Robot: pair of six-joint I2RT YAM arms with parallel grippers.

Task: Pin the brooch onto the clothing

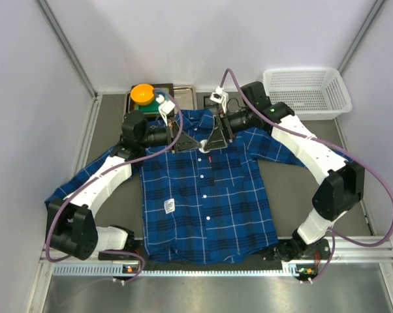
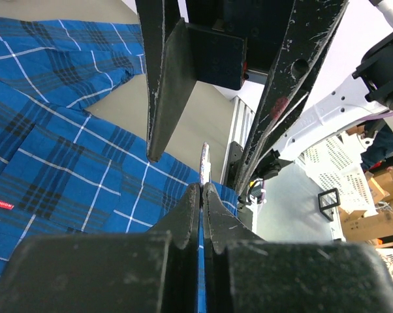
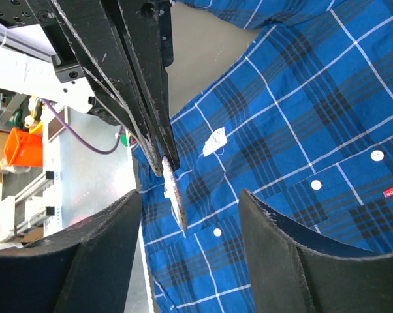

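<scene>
The brooch (image 3: pixel 175 195) pinched edge-on above the shirt (image 1: pixel 209 202)

The blue plaid shirt lies flat on the dark surface (image 1: pixel 291 195), hem nearest the arm bases, with a white tag (image 1: pixel 170 206) on its front. Over the shirt's chest, just short of its collar, the left claw (image 2: pixel 201 194) is clamped tight on the brooch. The right claw (image 3: pixel 191 199) faces it, fingers spread wide either side of the brooch, gripping nothing. Beyond the collar sit an orange dish (image 1: pixel 143 92) and, further right, a white basket (image 1: pixel 305 112).
</scene>
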